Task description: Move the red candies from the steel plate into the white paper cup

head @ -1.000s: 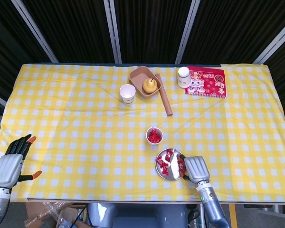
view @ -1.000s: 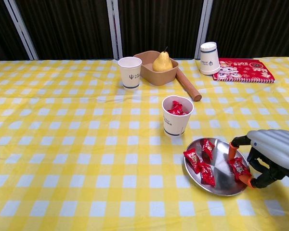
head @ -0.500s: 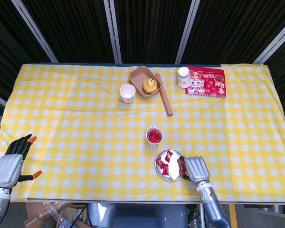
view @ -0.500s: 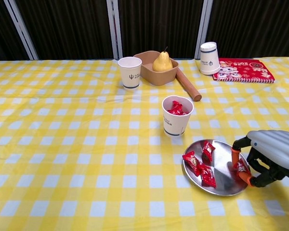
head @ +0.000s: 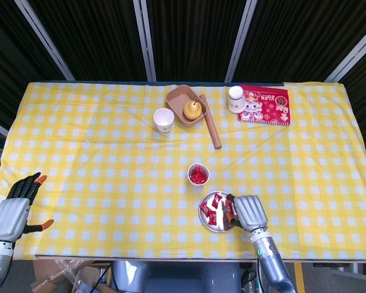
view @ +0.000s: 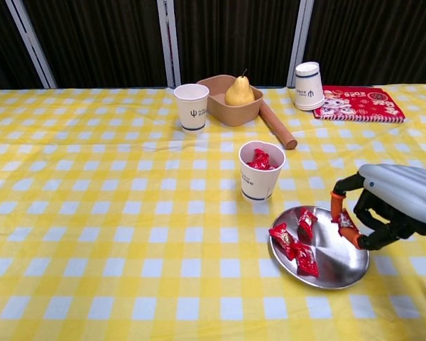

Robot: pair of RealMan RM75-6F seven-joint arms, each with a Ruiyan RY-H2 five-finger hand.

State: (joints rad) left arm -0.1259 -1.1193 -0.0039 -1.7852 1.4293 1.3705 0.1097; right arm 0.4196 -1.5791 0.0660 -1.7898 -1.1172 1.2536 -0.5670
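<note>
— Where are the red candies?

— Three lie on the steel plate [view: 344, 266], toward its left side: one candy [view: 307, 222] nearer the cup, two more [view: 292, 249] side by side below it. A fourth candy [view: 344, 222] is pinched in the right hand [view: 383, 206], between thumb and a fingertip, lifted just above the plate's right part. The other fingers curl in loosely.

— And the cup?

— The white paper cup [view: 261, 170] stands upright just beyond the plate, near but not touching it, with red candies already inside. From the head view the cup [head: 198, 174] sits above the plate [head: 215, 224] in the picture.

— What about the left hand?

— The left hand [head: 15, 207] hovers at the near left edge of the bench [head: 79, 159], fingers spread apart, holding nothing.

— Anything else on the yellow checked cloth?

— At the far side, a second paper cup [view: 192, 106], a brown tray [view: 220, 96] holding a pear [view: 239, 92], a wooden rolling pin [view: 278, 126] leaning beside the tray, an upturned cup [view: 308, 86] and a red booklet [view: 358, 104].
</note>
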